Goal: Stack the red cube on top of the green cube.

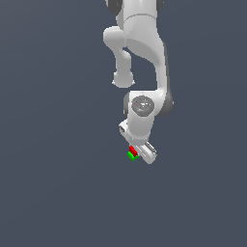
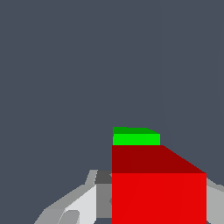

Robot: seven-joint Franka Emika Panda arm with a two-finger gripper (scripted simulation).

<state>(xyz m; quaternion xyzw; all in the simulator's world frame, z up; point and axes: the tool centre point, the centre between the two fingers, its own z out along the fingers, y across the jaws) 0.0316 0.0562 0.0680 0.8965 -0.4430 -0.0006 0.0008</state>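
In the exterior view, the red cube [image 1: 132, 149] sits directly against the upper side of the green cube [image 1: 131, 155], under the arm's hand. My gripper [image 1: 137, 152] is down around them. In the wrist view the red cube [image 2: 158, 197] fills the space between my grey fingers [image 2: 83, 201], which press on both of its sides, so my gripper [image 2: 158, 210] is shut on it. The green cube [image 2: 135, 139] peeks out just beyond the red one, mostly covered by it. I cannot tell whether the red cube rests on the green cube or hovers just above it.
A plain dark grey floor [image 1: 58, 183] surrounds the cubes. The white arm [image 1: 142, 58] reaches down from the exterior view's upper middle.
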